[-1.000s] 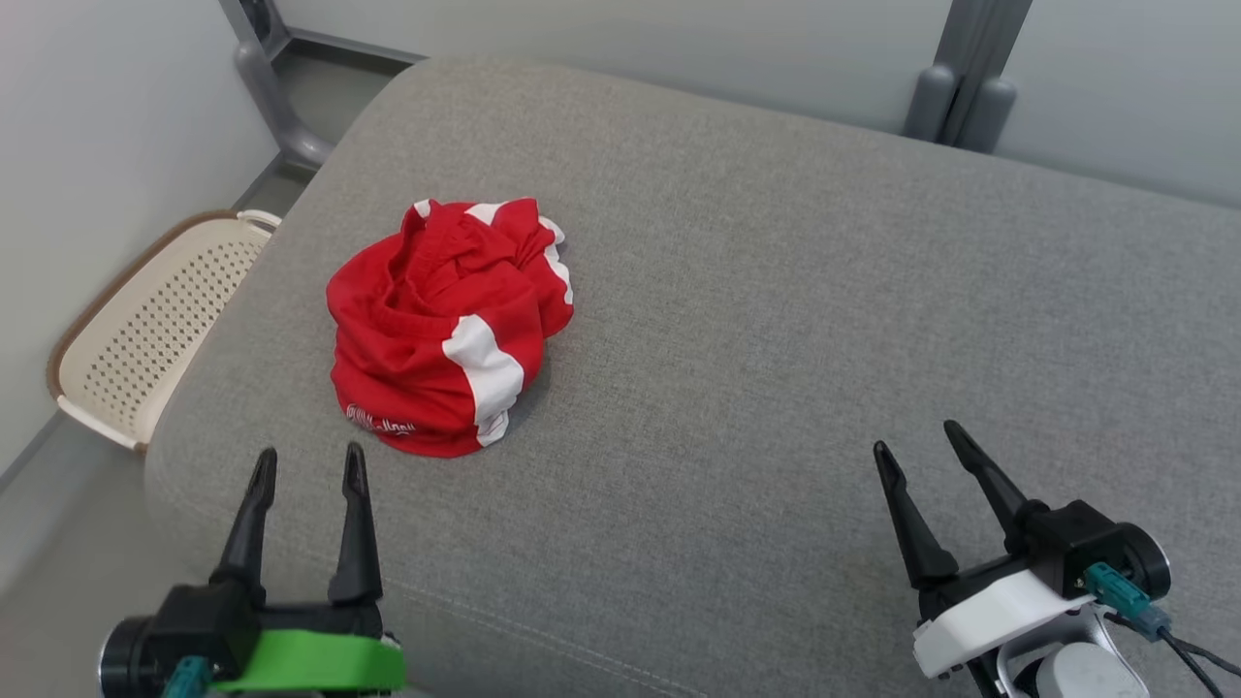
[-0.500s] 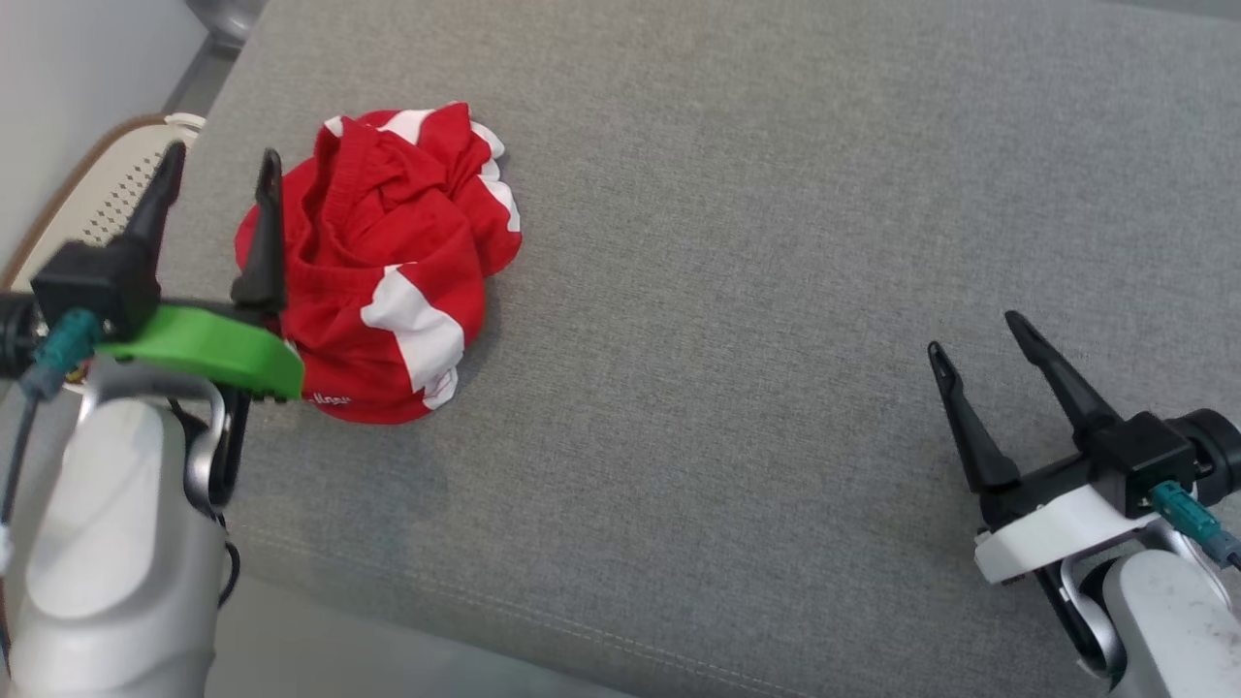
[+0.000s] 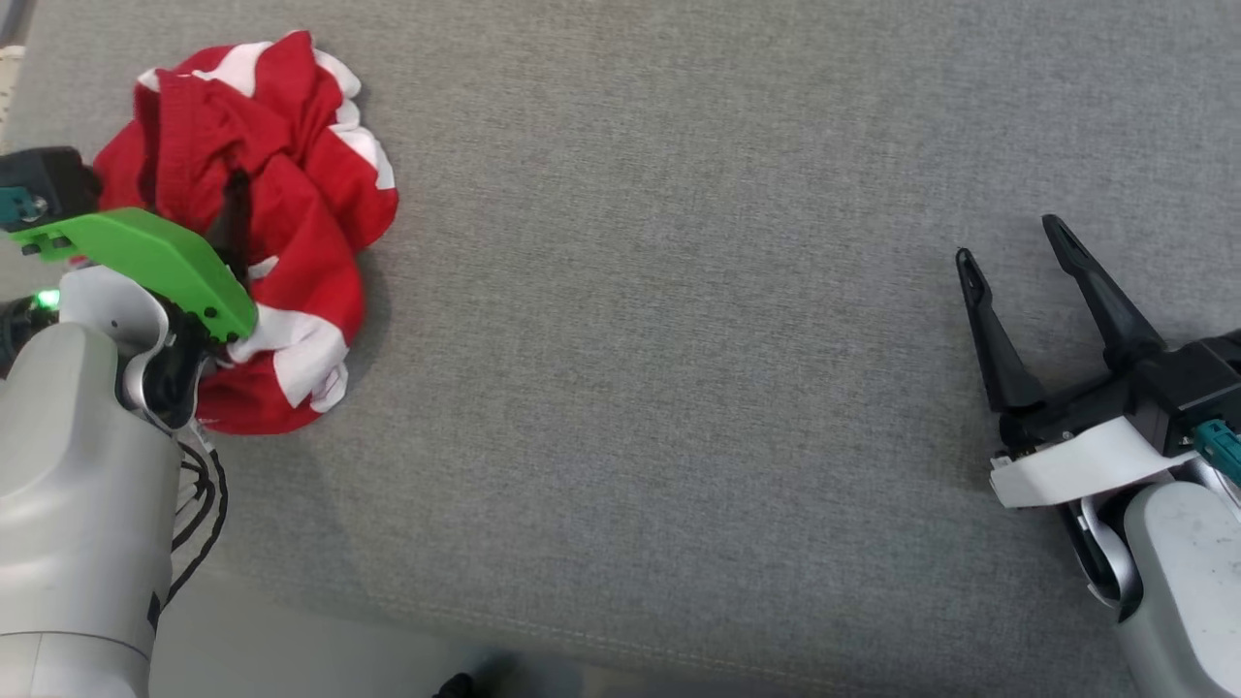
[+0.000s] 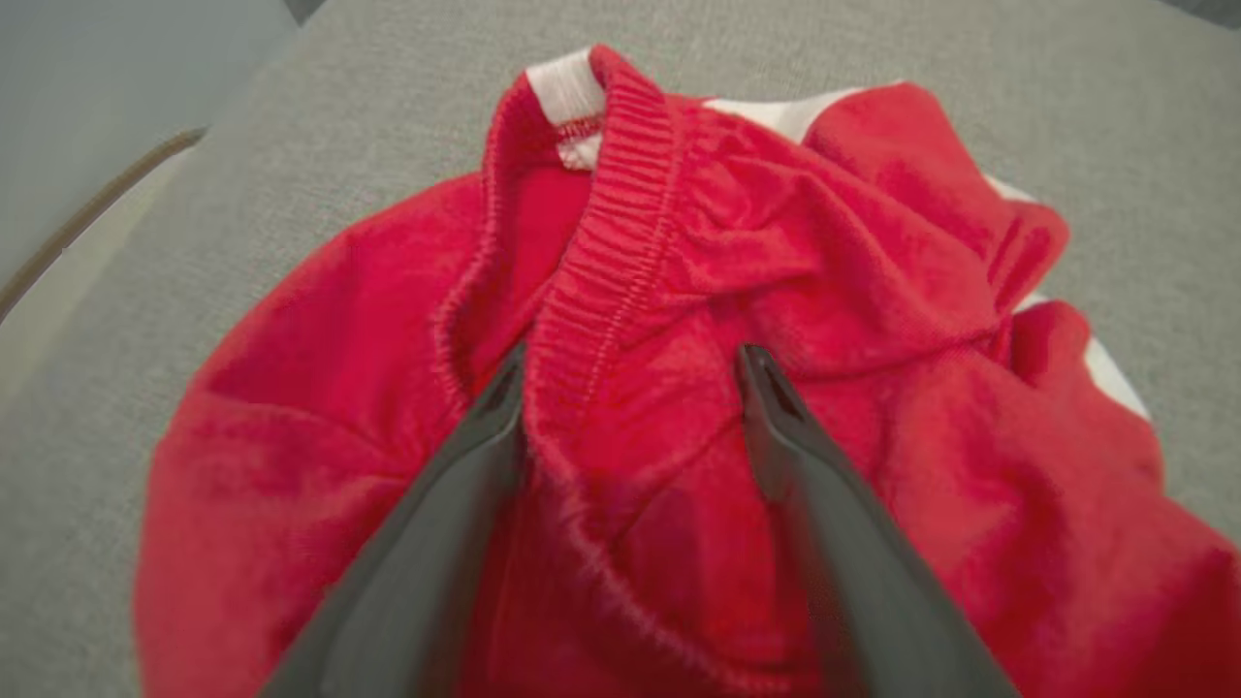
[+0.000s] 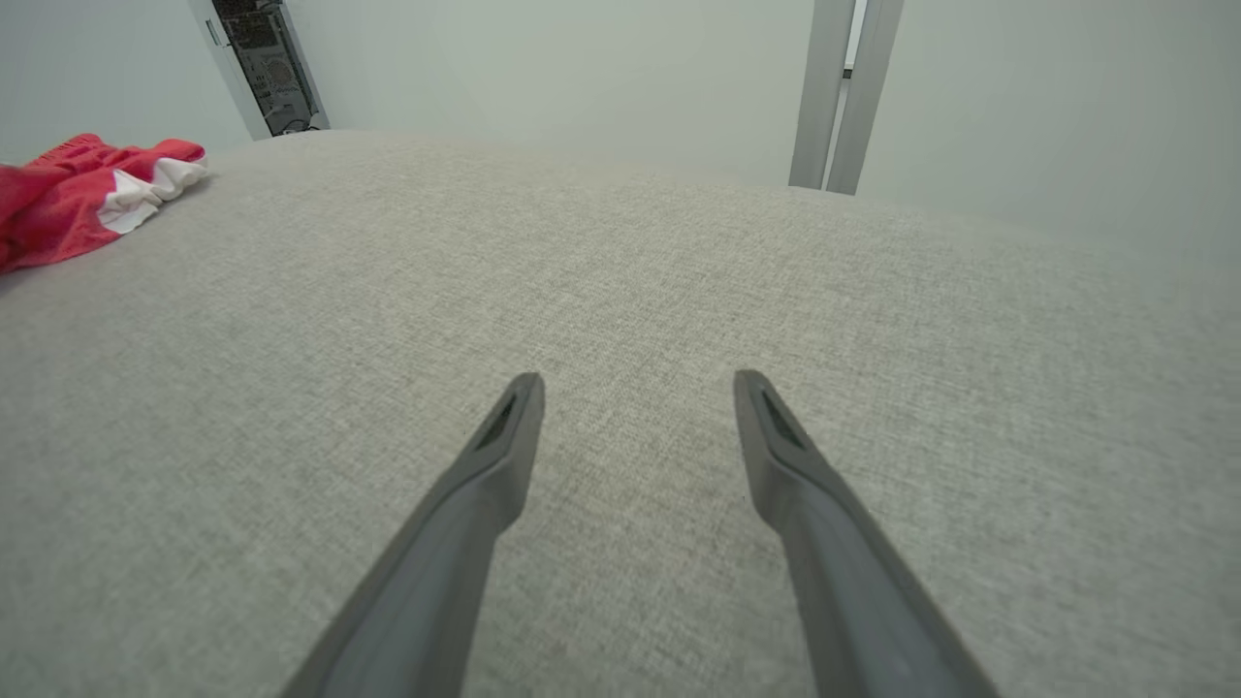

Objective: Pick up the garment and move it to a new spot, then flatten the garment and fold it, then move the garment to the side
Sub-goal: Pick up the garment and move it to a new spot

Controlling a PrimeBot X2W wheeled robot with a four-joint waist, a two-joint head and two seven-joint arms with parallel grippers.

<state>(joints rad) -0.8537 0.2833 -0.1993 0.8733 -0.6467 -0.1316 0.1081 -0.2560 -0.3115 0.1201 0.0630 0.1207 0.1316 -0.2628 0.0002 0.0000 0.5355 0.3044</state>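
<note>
The left gripper (image 4: 632,357) stands directly over the garment (image 3: 291,223), and in the head view its green mount (image 3: 145,257) covers the garment's left part. Its jaws are spread wide and grasp nothing. The two dark fingers (image 4: 456,485) sit either side of a ribbed band (image 4: 620,223) in the red cloth, with their tips at the fabric. The garment, red with white stripes, lies crumpled in a heap on the grey cushion (image 3: 679,339), whose left edge runs just to the garment's left. Well to the right of the garment, the right gripper (image 3: 1008,240) hangs released over the cushion, jaws wide apart and empty.
</note>
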